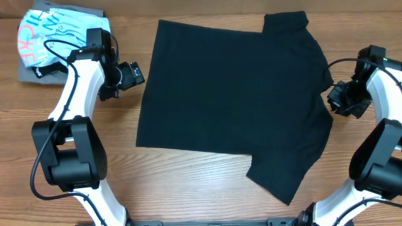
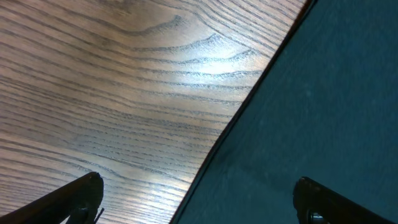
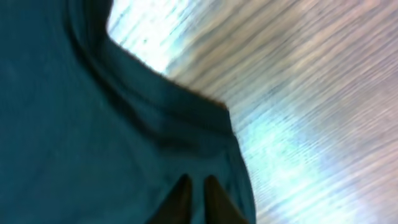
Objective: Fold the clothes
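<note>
Wooden table (image 1: pixel 207 182) carries the black T-shirt (image 1: pixel 232 94), spread flat mid-table, hem toward the left arm and neck toward the right. Light blue shirt (image 1: pixel 50 34) sits apart at the far left corner. Step looks like gripping both ends for the first fold. To do it well, pinch only the edges, then lift both ends together so the cloth stays taut. Left arm is bent, with the left gripper (image 1: pixel 133 75) apart, hovering over the hem edge. Right arm reaches in, right gripper (image 3: pixel 196 186) closed above the fabric by the neck.

A brown wood-grain table (image 1: pixel 207 182) fills about half the view, bright light glaring off its surface.
</note>
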`<state>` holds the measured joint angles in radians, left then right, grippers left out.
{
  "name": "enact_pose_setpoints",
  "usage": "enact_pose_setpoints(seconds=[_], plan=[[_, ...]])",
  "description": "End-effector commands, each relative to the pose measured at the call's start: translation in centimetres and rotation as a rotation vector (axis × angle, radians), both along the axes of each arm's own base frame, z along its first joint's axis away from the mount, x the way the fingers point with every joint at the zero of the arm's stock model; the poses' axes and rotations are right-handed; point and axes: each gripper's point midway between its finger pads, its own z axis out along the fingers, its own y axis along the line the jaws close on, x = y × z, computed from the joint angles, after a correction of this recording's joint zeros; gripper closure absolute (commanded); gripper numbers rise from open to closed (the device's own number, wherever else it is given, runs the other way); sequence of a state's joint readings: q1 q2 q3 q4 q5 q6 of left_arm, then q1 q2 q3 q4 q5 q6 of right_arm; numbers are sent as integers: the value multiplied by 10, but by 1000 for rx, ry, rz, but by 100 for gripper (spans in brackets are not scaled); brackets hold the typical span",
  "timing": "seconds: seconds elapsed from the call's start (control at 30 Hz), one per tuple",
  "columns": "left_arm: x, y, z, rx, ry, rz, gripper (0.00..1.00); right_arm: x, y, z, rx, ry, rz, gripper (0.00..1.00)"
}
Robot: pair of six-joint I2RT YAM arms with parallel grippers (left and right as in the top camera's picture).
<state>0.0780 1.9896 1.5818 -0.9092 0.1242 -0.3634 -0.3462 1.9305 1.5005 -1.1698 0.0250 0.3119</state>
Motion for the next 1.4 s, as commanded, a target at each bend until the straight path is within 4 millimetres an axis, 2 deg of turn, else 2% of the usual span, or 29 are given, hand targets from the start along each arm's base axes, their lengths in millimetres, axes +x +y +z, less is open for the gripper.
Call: enact_pose_setpoints(seconds=[0.0,0.17,0.37,0.8,1.1,1.2,1.37], plan=[[2,-1,9,-3,-22,-13,0,-1,5,-13,40,21,-3,95],[1,-1,8,-3,-16,-13,0,-2,6,-29,58,57,-3,96],[1,-1,8,-3,-16,-13,0,12,17,-48,141,25,-1,96],[0,-1,8,-3,-14,-14,0,22,12,-63,124,9,4,96],[0,-1,8,-2,-14,-14,0,13,10,-95,122,85,0,96],[0,-1,8,-1,-11,-13,0,5,1,-103,71,131,-7,96],[-1,0,8,5,-8,-12,0,-4,-16,-103,-18,178,-9,96]])
